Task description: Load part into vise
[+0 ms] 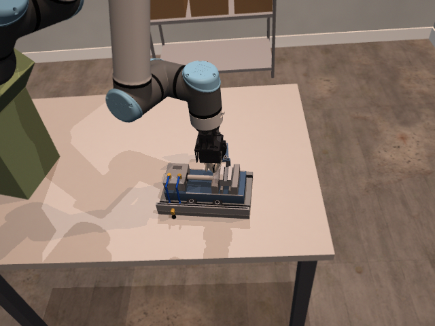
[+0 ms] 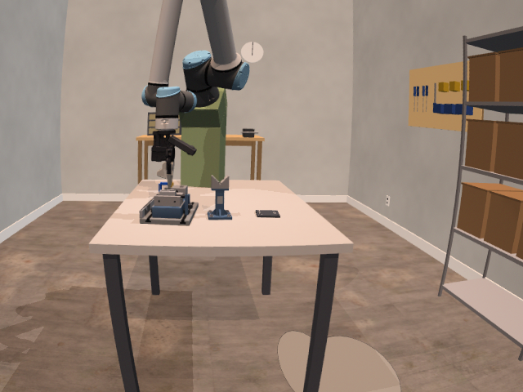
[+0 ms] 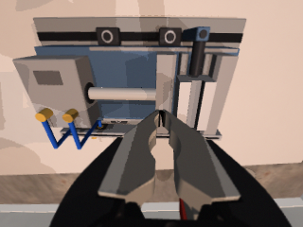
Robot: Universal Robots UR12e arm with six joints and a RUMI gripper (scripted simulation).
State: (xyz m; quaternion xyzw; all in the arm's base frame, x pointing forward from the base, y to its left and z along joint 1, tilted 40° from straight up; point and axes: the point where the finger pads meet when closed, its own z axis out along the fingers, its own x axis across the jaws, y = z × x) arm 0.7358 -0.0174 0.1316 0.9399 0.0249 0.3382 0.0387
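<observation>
Reading the wrist view as a dial with 12 at its top, I see the desk (image 1: 281, 217) (image 2: 221, 236) (image 3: 272, 95) edge crossing toward 6 o'clock, beyond the vise (image 1: 179, 195) (image 2: 167, 211) (image 3: 123, 71). Desk surface spreads out at 3 o'clock, past the fixed jaw (image 1: 236, 178) (image 2: 167, 199) (image 3: 226, 80). At 9 o'clock the air cylinder (image 1: 175, 178) (image 3: 54, 90) stands tall, its rod (image 1: 200, 177) (image 3: 123, 94) running to the moving jaw (image 1: 215, 185) (image 3: 166, 80). In the exterior view, the V-block (image 2: 220, 183) stands near the vise at 3 o'clock, with the infeed plate (image 2: 267, 213) farther out that way.

My gripper (image 1: 213, 171) (image 2: 170, 186) (image 3: 160, 111) is closed right down, tips together, with nothing between them. The tips point down at the moving jaw; whether they touch it I cannot tell.

The part (image 1: 227, 175) (image 3: 185, 101) lies between the jaws, slot up. Its 12 o'clock end is at the work stop (image 3: 197, 59), and its 3 o'clock side is close by the fixed jaw. I cannot tell whether either meeting is true contact. A narrow gap shows at its 9 o'clock side.
</observation>
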